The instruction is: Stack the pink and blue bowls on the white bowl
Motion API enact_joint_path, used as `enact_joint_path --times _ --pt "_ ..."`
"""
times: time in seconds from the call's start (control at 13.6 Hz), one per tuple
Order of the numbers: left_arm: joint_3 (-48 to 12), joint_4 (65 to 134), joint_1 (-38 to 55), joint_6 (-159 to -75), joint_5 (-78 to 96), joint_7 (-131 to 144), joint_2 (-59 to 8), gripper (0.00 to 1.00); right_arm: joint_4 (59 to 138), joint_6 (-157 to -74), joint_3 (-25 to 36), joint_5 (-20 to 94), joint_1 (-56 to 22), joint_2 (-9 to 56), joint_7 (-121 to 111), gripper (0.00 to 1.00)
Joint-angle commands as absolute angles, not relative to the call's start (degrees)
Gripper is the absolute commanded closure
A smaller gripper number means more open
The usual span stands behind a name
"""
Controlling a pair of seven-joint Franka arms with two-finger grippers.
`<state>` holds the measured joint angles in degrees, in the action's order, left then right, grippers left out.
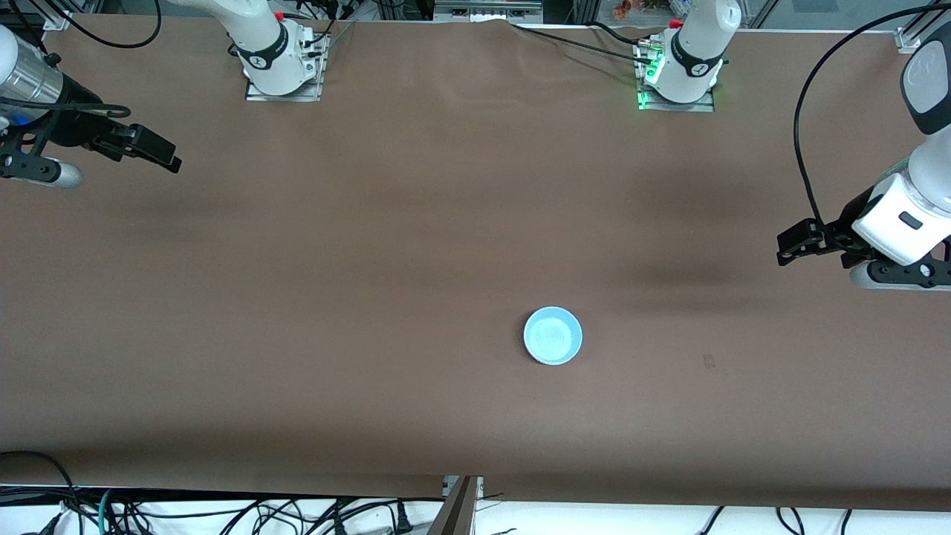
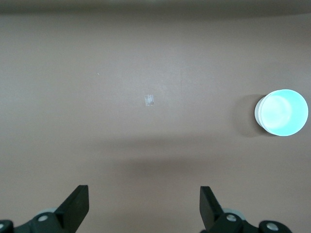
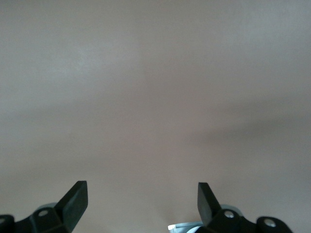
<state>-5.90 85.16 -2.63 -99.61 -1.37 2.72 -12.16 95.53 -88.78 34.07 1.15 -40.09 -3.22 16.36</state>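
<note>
A light sky-blue bowl (image 1: 553,336) stands upright on the brown table, nearer the front camera than both arm bases. It also shows in the left wrist view (image 2: 282,112), with a pale whitish edge showing below its rim. No separate pink bowl or white bowl is in view. My left gripper (image 1: 789,245) is open and empty above the table at the left arm's end, well apart from the bowl; its fingers (image 2: 77,201) frame bare table. My right gripper (image 1: 165,154) is open and empty above the right arm's end of the table, its own view (image 3: 142,187) showing bare table and part of a pale bluish-white object at the bottom edge.
A small pale mark (image 1: 708,361) lies on the table between the bowl and the left arm's end, also in the left wrist view (image 2: 150,100). Cables hang along the table's front edge (image 1: 297,513). The arm bases (image 1: 284,70) stand along the edge farthest from the camera.
</note>
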Motion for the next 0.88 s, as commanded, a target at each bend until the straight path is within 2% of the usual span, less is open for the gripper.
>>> enact_joint_path --times 0.0,0.29,0.37,0.59,0.66,0.81 --pt "-6.15 84.73 -2.81 -99.4 -0.44 1.93 -11.78 0.0 95.02 -89.82 34.01 -0.35 -40.43 -3.43 14.07 0.0" --pt "-6.59 84.82 -2.2 -98.79 -0.17 2.37 -11.43 0.0 89.66 -89.74 33.5 0.52 -37.73 2.62 10.37 0.0" --pt "-6.5 84.81 -2.63 -98.79 -0.26 2.37 -11.43 0.0 89.3 -89.74 30.35 0.61 -34.66 2.9 10.28 0.0" --pt "-6.24 84.9 -3.08 -99.4 -0.09 1.76 -12.04 0.0 89.21 -89.47 11.49 0.7 -15.45 2.46 10.2 0.0" --pt "-6.24 84.9 -3.16 -99.32 -0.09 1.67 -12.04 0.0 89.21 -89.21 7.42 0.7 -11.38 2.29 10.2 0.0" --pt "-6.5 85.25 -2.9 -99.23 -0.09 1.76 -12.04 0.0 89.12 -88.86 6.77 0.7 -10.9 1.93 10.28 0.0"
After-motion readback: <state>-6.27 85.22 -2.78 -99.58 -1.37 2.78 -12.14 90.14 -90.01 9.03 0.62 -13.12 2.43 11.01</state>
